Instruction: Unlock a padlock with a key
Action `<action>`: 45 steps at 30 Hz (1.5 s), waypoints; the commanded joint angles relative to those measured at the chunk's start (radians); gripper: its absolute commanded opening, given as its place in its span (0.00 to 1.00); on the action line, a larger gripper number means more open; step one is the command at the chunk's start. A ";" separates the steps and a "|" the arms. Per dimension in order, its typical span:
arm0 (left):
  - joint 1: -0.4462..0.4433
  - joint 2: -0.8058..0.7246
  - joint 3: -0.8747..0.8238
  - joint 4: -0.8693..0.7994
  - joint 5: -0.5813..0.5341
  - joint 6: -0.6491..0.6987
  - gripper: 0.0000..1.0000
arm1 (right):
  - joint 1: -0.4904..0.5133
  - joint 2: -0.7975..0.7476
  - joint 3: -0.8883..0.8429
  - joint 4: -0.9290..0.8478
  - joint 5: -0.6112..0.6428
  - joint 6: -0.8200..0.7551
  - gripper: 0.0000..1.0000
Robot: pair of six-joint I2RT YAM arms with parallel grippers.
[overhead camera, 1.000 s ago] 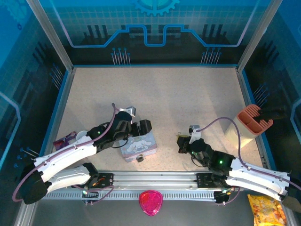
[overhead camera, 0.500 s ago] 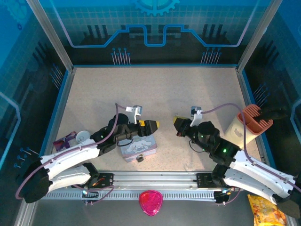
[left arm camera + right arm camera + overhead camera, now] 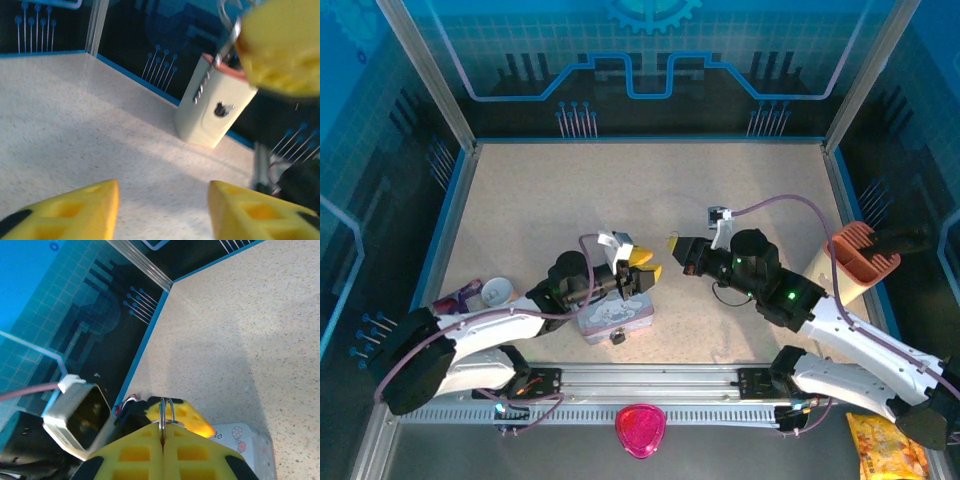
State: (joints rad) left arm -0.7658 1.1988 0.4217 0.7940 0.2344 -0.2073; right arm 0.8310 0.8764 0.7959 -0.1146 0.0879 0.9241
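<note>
The tiny dark padlock (image 3: 616,337) hangs at the near edge of the pale blue cartoon tin (image 3: 610,312). My left gripper (image 3: 645,265) hovers above the tin's far right corner, open, nothing between its yellow fingers (image 3: 80,210). My right gripper (image 3: 674,243) points left at it, a short gap apart. The right gripper (image 3: 162,432) is shut on the key. Thin silver rings (image 3: 165,411) and the key's blade stick out of its pads. In the left wrist view the right gripper's fingers (image 3: 280,45) loom blurred at top right with the rings (image 3: 229,20).
A beige holder with an orange insert (image 3: 845,268) stands at the right wall, also in the left wrist view as the holder (image 3: 210,110). Small items lie at the left edge (image 3: 470,295). A pink object (image 3: 640,428) and a snack bag (image 3: 890,445) lie off the table's front.
Both grippers have risen and closed in on each other. The left swung right over the tin's corner; the right moved left and away from the front, still shut on the key.
</note>
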 commanded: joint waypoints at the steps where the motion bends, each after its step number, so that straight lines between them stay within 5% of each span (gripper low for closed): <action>1: -0.001 0.036 0.004 0.155 0.084 0.221 0.41 | 0.014 0.001 0.031 -0.019 -0.032 0.019 0.00; 15: 0.000 0.087 0.044 0.199 0.085 0.294 0.23 | 0.084 -0.016 0.007 -0.039 0.013 0.044 0.00; 35: 0.000 0.076 0.054 0.201 0.121 0.290 0.23 | 0.099 -0.005 -0.030 -0.019 0.029 0.077 0.00; 45: 0.002 0.063 0.058 0.180 0.122 0.307 0.06 | 0.100 -0.005 -0.039 -0.024 0.036 0.082 0.00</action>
State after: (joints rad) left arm -0.7658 1.2819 0.4492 0.9558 0.3321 0.0696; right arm 0.9176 0.8745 0.7658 -0.1421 0.1047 0.9955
